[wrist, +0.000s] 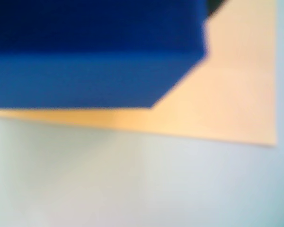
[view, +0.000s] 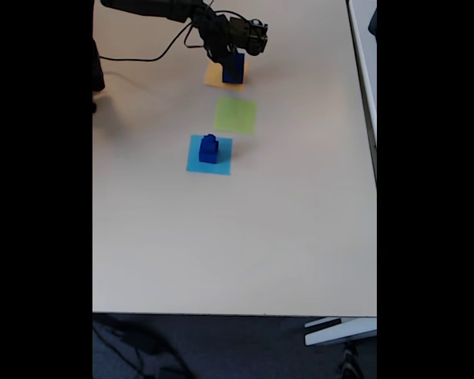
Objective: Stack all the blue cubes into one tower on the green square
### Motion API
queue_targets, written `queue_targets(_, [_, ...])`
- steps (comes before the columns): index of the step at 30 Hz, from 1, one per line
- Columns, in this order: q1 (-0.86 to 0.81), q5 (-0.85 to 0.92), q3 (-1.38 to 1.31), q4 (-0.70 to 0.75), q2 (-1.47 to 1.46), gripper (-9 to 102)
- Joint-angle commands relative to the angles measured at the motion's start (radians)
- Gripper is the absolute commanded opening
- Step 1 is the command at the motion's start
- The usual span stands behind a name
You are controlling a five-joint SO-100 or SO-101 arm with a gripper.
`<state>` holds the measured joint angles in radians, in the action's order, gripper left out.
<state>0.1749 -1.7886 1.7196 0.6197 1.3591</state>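
Your green square (view: 235, 114) sits bare between the orange and light-blue patches — nothing stacked yet. The gripper (view: 235, 59) is over a blue cube (view: 234, 68) on the orange patch (view: 215, 76) — grip unclear; smaller cubes (view: 208, 149) wait on the light-blue patch (view: 196, 163).

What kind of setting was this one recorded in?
Probably an office or lab: a plain beige table on dark carpet, set up for a robot stacking test with coloured square patches such as the green square, and blue cubes.
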Motion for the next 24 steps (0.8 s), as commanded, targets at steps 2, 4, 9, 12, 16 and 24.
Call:
queue_targets(2, [-0.041,0.055,-0.069,0.023,0.112,15])
queue_targets(4, [-0.061,0.077,-0.071,0.025,0.120,15])
queue_targets(9, [-0.126,0.144,-0.087,0.032,0.124,15])
queue_targets(12, [-0.156,0.175,-0.086,0.028,0.117,15])
queue_targets(16, [-0.195,0.216,-0.080,0.012,0.106,15])
queue_targets(24, [-0.242,0.247,-0.058,-0.020,0.095,15])
